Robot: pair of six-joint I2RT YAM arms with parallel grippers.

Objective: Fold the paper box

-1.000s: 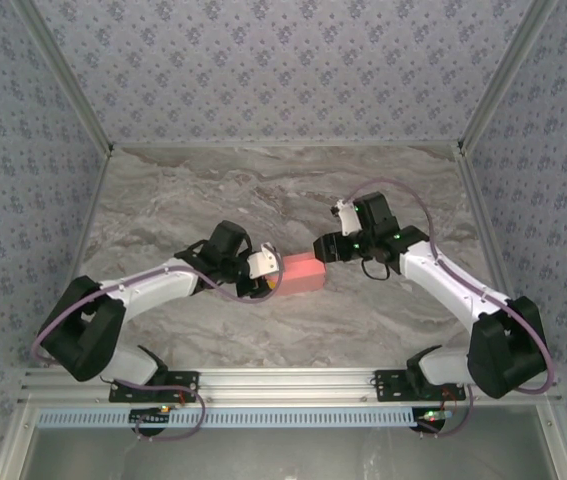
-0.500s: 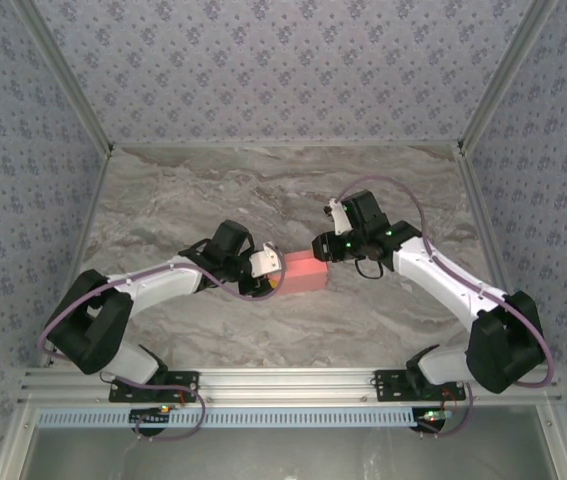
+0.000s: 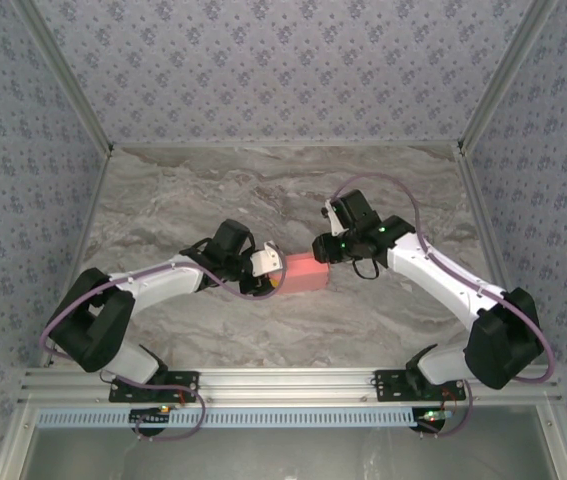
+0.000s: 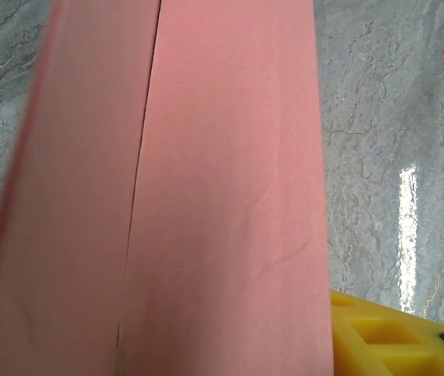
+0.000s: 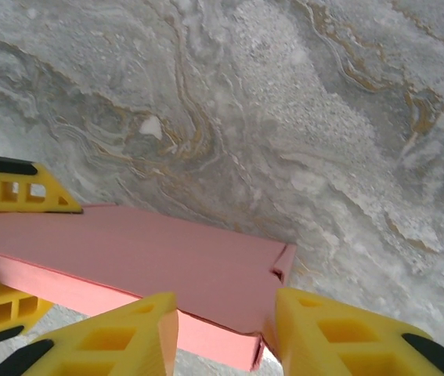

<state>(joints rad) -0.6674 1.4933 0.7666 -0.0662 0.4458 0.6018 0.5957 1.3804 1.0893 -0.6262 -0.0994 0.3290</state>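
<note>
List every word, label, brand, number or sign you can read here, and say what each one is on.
None can be read.
Pink box: plain card, no print on any face that shows.
Wallpaper: repeating flower pattern, no letters.
Left arm and right arm: no label that can be made out; a small green light glows on the right one.
</note>
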